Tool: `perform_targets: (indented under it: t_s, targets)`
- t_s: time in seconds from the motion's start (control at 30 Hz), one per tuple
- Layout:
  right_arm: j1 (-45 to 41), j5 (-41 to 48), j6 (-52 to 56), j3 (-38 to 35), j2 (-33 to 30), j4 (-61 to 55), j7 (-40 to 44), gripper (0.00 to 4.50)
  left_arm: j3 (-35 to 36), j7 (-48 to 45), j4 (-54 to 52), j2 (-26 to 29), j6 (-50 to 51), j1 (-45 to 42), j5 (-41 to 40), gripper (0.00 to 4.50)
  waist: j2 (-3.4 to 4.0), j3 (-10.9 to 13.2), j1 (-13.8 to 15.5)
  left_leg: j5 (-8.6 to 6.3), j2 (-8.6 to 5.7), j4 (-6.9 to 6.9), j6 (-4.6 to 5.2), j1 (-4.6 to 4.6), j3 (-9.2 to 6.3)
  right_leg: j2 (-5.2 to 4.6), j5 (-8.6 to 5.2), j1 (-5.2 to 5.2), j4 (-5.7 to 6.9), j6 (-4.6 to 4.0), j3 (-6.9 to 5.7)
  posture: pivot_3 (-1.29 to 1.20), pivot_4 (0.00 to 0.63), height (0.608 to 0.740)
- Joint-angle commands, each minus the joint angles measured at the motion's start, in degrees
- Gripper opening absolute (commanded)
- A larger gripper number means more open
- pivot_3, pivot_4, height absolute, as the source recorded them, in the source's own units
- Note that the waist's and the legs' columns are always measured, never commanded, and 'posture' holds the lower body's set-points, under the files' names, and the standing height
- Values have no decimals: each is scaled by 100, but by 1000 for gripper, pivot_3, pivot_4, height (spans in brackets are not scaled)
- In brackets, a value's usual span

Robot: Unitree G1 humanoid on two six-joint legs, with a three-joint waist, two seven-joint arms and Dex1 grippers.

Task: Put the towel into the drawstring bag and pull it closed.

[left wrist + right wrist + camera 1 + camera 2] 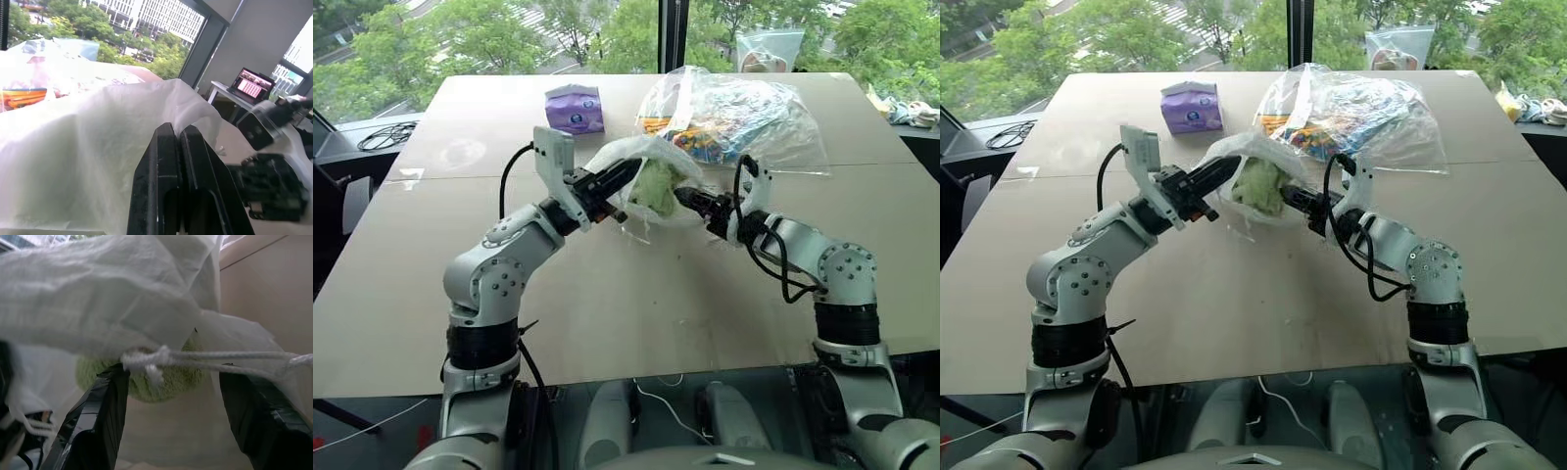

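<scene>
From the head views, the left gripper is clenched on the drawstring bag, holding it above the table, mouth facing the right gripper. In the right wrist view, those jaws are spread, the towel inside the bag behind the cord.

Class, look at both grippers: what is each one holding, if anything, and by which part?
The left gripper is shut on the drawstring bag, pinching the fabric at its mouth edge. The right gripper is open and holds nothing; the towel sits in the bag's mouth.
</scene>
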Motion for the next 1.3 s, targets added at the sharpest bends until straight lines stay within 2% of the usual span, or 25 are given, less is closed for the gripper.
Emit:
perform_targets:
  t_s: [0.03,0.1,0.13,0.23,0.3,0.4,0.5,0.6,0.7,0.87,1.1,1.17,1.23,1.27,1.3]
  targets:
    - [357,-633,-220,310,-895,-1306,2320,3097,80,50,1,-18,-151,-112,85,0,0,1,11,0,0,-1,0,0,0,1,0,0,-1,0,1,0,150,740]
    - [738,-1019,-675,247,-1499,-1771,3673,3097,69,54,-18,-34,-134,-105,101,0,0,1,33,-1,-1,-2,1,-5,-4,3,-1,-1,-3,1,0,0,150,740]
    - [860,-1202,-857,229,-1658,-1818,4044,3097,70,55,-23,-42,-127,-105,105,0,-2,1,34,-2,-2,-2,3,-6,-4,3,-1,-1,-6,2,0,0,150,740]
    - [1151,-3258,-2058,984,-2771,-1511,5166,3097,75,53,-16,-75,-88,-92,117,0,-5,1,19,-3,-4,4,4,-1,0,3,-1,1,-7,1,2,0,150,740]
    - [1063,-4341,-2697,1481,-2986,-1011,5334,3097,57,42,6,-86,-81,-91,141,0,-7,1,10,-3,-2,7,3,3,0,3,-10,4,-7,-14,1,0,150,740]
    - [782,-5526,-3417,1932,-2534,-114,5008,3097,31,33,21,-100,-75,-103,161,0,-10,0,-12,-3,-2,9,2,13,7,4,-11,5,-2,-18,11,0,150,740]
    - [683,-5925,-3594,1881,-1980,323,4824,3097,28,21,27,-105,-68,-119,173,0,-9,1,7,-1,-1,9,2,12,6,13,0,0,5,0,18,0,150,740]
    - [698,-6157,-3673,1775,-1788,432,4926,3097,32,16,26,-112,-64,-121,183,0,-10,2,64,0,-2,4,-2,4,5,14,0,-1,1,2,17,0,150,740]
    - [257,-6423,-4093,1649,-838,1359,4316,3097,50,26,1,-107,-31,-103,174,0,-26,6,38,5,-3,6,-10,3,10,11,1,1,-4,3,15,0,150,740]
    - [128,-6745,-4313,1504,-451,1732,4215,1575,123,62,8,-111,56,-100,106,0,-25,6,47,0,-3,9,-2,6,11,10,1,4,4,2,10,0,150,740]
    - [1,-6918,-4215,1425,-164,1920,4311,1575,77,53,36,-134,40,-77,173,0,-25,6,17,1,-2,9,-3,6,11,8,1,4,5,2,8,0,150,740]
    - [-2,-6976,-4223,1331,-142,1989,4255,1064,85,59,59,-143,34,-87,179,0,-25,6,17,1,-2,9,-3,6,11,8,1,4,6,2,8,0,150,740]
    - [-2,-7009,-4237,1263,-143,2027,4267,300,91,91,89,-162,36,-91,188,0,-25,6,20,1,-2,9,-3,6,12,7,1,4,5,3,8,0,150,740]
    - [5,-7007,-4218,1229,-141,2021,4277,99,95,117,101,-175,44,-88,191,0,-25,6,22,1,-3,9,-3,7,12,7,1,4,5,2,8,0,150,740]
    - [12,-7005,-4199,1200,-141,2008,4293,99,100,151,108,-189,63,-85,188,0,-25,6,21,1,-3,9,-3,6,15,7,1,4,5,2,7,0,150,740]
